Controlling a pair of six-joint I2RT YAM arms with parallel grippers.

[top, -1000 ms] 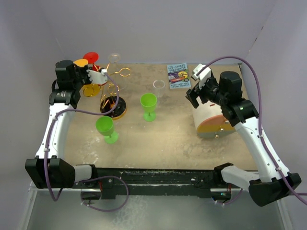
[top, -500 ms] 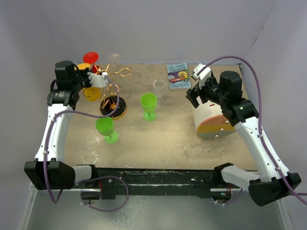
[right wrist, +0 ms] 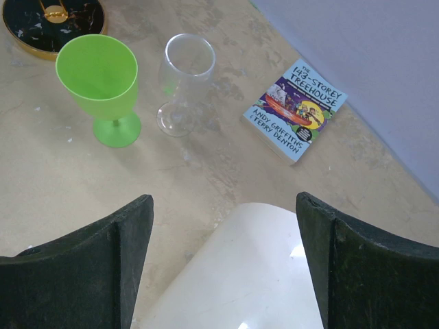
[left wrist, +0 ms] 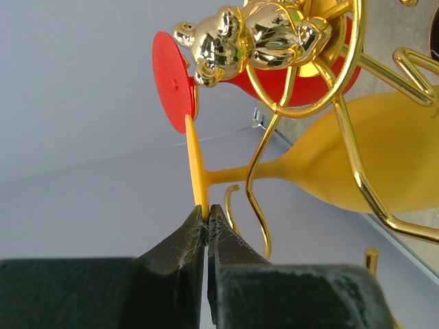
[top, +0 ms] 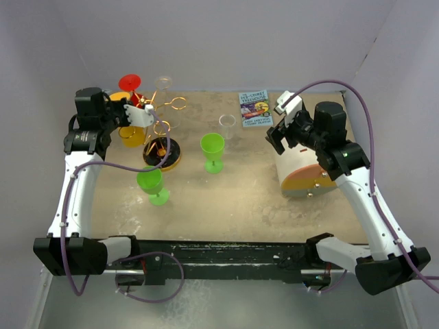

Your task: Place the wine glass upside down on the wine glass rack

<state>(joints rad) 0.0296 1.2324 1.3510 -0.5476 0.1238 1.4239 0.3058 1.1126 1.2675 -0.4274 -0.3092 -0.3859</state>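
The left gripper (left wrist: pixel 206 216) is pinching 1 yellow wine glass (left wrist: pixel 374 161) by its foot rim, just ahead of the fingertips. The glass looks like light, stiff, slick plastic, so it is likely swivelling in that pinch.

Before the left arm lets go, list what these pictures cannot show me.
- Left wrist view: whether the stem of the yellow wine glass sits inside a loop of the wine glass rack; crossing wires hide it.
- Top view: the left gripper covers that spot.
- Right wrist view: the rack's black base is cut off by the top edge.
- White object: the right arm covers it from above, and the right wrist view's bottom edge crops it.
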